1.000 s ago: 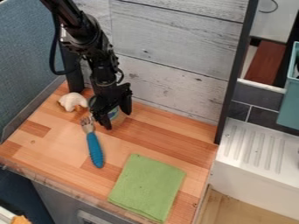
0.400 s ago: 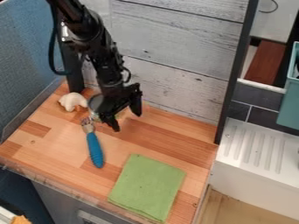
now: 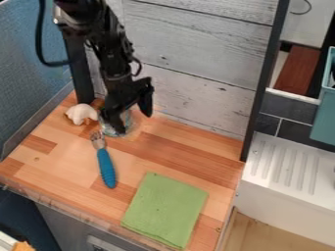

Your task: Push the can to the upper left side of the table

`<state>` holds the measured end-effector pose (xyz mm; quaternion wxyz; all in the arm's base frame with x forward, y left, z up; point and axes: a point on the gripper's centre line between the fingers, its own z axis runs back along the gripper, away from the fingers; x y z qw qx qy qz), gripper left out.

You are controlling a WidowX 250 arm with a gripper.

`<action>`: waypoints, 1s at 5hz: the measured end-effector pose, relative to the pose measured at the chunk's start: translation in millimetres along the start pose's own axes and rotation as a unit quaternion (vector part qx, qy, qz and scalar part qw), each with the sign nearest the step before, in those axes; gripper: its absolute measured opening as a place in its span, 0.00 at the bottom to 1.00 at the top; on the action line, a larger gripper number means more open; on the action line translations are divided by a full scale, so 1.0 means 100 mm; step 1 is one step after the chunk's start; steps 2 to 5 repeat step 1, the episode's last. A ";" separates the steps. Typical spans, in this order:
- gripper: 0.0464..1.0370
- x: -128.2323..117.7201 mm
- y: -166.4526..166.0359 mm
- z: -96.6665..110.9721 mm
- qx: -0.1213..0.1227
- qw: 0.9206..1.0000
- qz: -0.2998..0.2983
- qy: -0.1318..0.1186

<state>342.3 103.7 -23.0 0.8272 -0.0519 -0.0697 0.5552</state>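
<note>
My gripper (image 3: 134, 122) hangs low over the upper left part of the wooden table (image 3: 186, 152), its two fingers spread apart. The can (image 3: 110, 130) stands behind and between the fingers, partly covered by them. Its lower edge shows beside the near finger, and whether the fingers touch it I cannot tell.
A white mushroom-like toy (image 3: 82, 113) lies just left of the can. A fork with a blue handle (image 3: 106, 166) lies in front of it, and a folded green cloth (image 3: 165, 210) near the front edge. Walls border the table at the left and back.
The gripper first moved right, then came back up and to the left, now around the can. The fork, cloth and white toy have kept their places.
</note>
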 end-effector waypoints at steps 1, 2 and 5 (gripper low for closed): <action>0.96 -0.02 -0.02 0.00 0.000 1.000 -0.002 0.000; 0.96 -0.02 -0.02 0.00 0.000 1.000 -0.002 0.000; 0.96 -0.02 -0.02 0.00 0.000 1.000 -0.002 0.000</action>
